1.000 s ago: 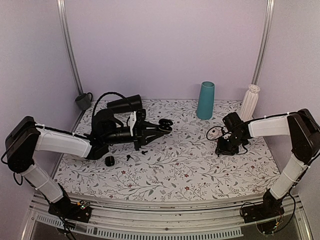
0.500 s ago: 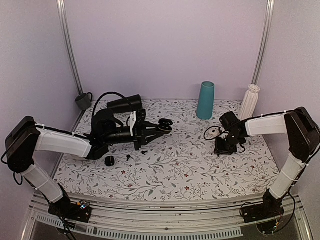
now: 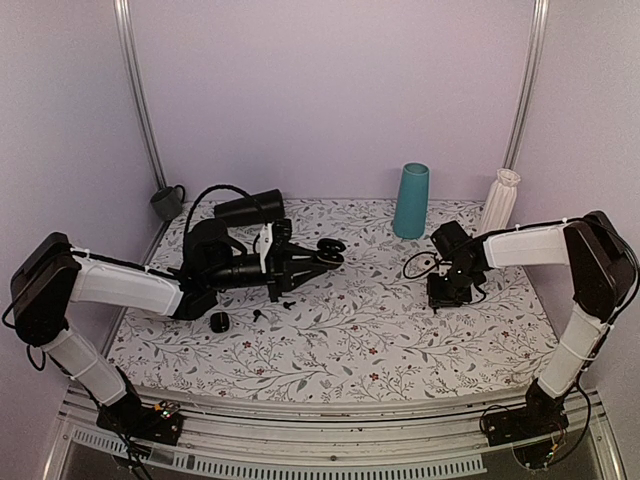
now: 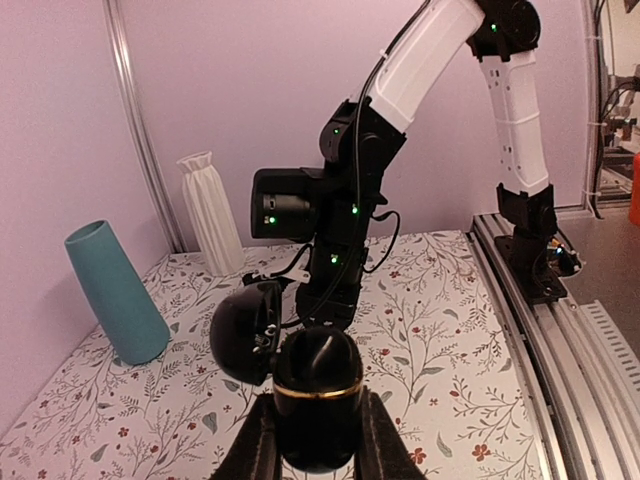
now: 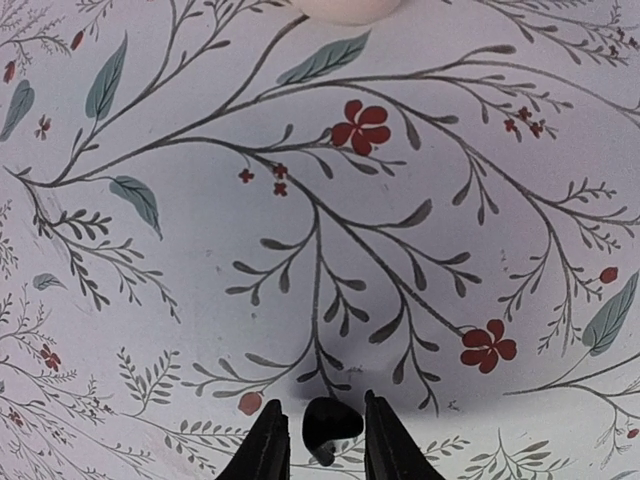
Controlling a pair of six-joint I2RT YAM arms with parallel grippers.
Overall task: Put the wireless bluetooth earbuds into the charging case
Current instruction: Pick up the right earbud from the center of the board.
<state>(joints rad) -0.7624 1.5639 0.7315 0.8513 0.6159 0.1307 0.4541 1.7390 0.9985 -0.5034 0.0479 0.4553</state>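
My left gripper (image 3: pixel 318 255) is shut on a black charging case (image 4: pixel 317 400) with a gold band. It holds the case above the table with the lid (image 4: pixel 240 330) hinged open to the left. My right gripper (image 3: pixel 442 298) points straight down at the table at the right. In the right wrist view its fingertips (image 5: pixel 268 440) stand on either side of a tiny black earbud (image 5: pixel 330 422) lying on the floral cloth, with a small gap on each side. In the top view a bit of that earbud shows just below the gripper's fingertips.
A teal cup (image 3: pixel 411 200) and a white ribbed vase (image 3: pixel 499 204) stand at the back right. A grey mug (image 3: pixel 167 202) and a black bulky object (image 3: pixel 250 207) are at the back left. Small black bits (image 3: pixel 219 321) (image 3: pixel 258 315) (image 3: pixel 288 303) lie under the left arm.
My right gripper has shifted a little to the left over the table. The left arm and the case have not moved.
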